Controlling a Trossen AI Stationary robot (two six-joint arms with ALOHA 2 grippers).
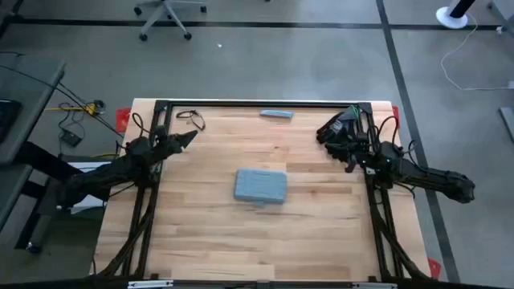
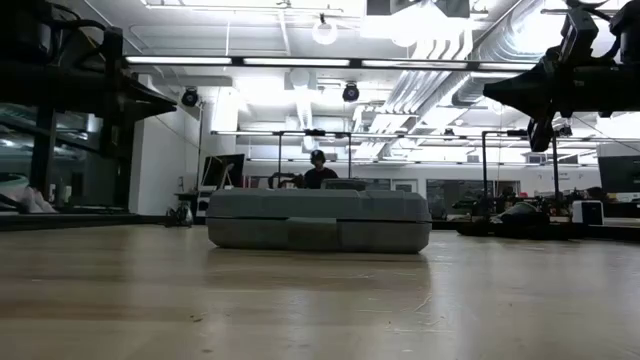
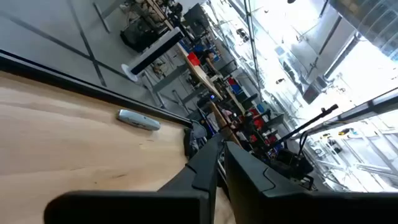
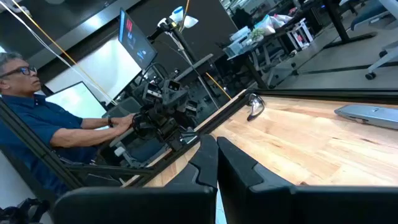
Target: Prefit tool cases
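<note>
Tool case (image 1: 260,186) lies closed at table (image 1: 321,241) centre; left gripper (image 1: 191,136) at ten o'clock and right gripper (image 1: 325,133) at two o'clock hover, both closed, empty.

The counter (image 1: 201,233) is pale wood in jointed strips, smooth with a faint satin sheen that catches the ceiling light in the low view. At the middle of the high view lies the tool case (image 1: 260,186), matt blue-grey plastic with a ribbed top. Near the upper edge, the slim bar (image 1: 276,115) looks like the same dull grey-blue plastic. The arms' left tool (image 3: 217,158) and right tool (image 4: 214,158) are matt black, hard and smooth. The floor (image 1: 321,56) is dull grey.
</note>
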